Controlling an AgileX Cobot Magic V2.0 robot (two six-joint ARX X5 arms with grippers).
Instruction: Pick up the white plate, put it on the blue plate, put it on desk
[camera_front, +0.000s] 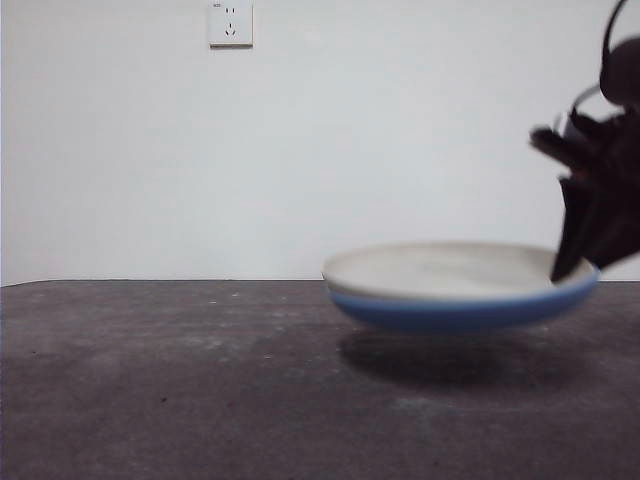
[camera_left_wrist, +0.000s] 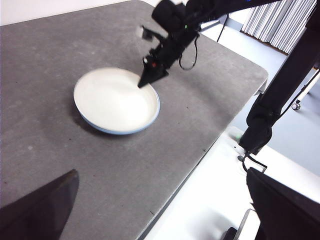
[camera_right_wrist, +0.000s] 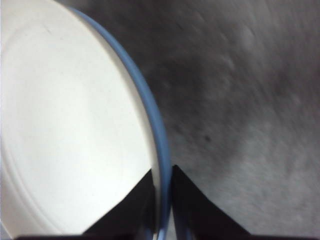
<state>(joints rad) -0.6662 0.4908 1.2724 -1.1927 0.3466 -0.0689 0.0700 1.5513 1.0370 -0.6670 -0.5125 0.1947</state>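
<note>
The white plate (camera_front: 440, 268) lies nested in the blue plate (camera_front: 450, 312). The stack hangs a little above the desk (camera_front: 150, 380), with a shadow under it. My right gripper (camera_front: 565, 270) comes in from the upper right. In the right wrist view, the right gripper (camera_right_wrist: 162, 200) is shut on the rim of both plates, one jaw on the white plate (camera_right_wrist: 65, 125) and one outside the blue plate (camera_right_wrist: 150, 107). The left wrist view shows the white plate (camera_left_wrist: 112, 97), the blue plate's rim (camera_left_wrist: 117, 132) and the right gripper (camera_left_wrist: 141, 84) from afar. My left gripper (camera_left_wrist: 162, 172) is open and waits far off.
A wall socket (camera_front: 230, 22) sits high on the white wall behind. The desk's edge (camera_left_wrist: 210, 145) runs near the stack on the right arm's side. A black arm base (camera_left_wrist: 280, 100) stands beyond that edge.
</note>
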